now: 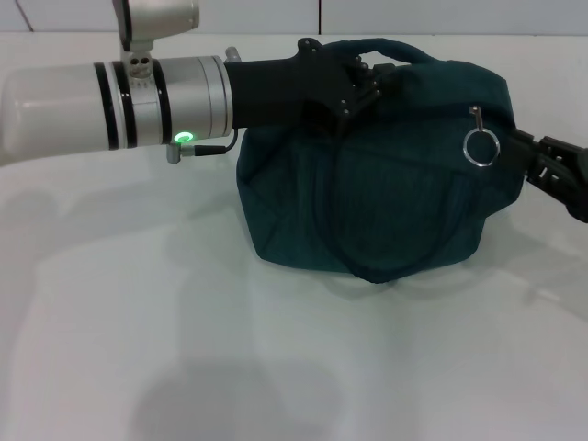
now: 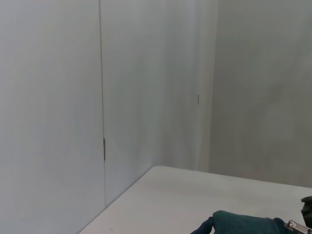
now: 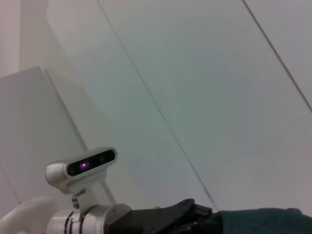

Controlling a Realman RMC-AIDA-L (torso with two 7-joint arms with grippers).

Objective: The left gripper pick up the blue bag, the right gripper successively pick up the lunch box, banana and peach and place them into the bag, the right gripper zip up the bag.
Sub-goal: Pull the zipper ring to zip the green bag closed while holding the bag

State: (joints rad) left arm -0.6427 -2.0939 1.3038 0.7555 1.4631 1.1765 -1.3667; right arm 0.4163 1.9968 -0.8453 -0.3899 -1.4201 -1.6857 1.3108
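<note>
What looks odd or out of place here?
Nothing is spilled or damaged. The bag sits slumped on the table, zipped, its ring pull hanging near the right pincer; left pincer at its top.

The left gripper (image 1: 363,78) is reaching in level from the robot's left on its silver arm, green light glowing at the wrist, and its black fingers (image 1: 354,92) are clamping the top edge of the blue bag (image 1: 404,184). The right gripper (image 1: 537,165) is lying at the bag's opposite side, just beside the zipper ring; its fingers are plainly visible at the edge of the fabric.
</note>
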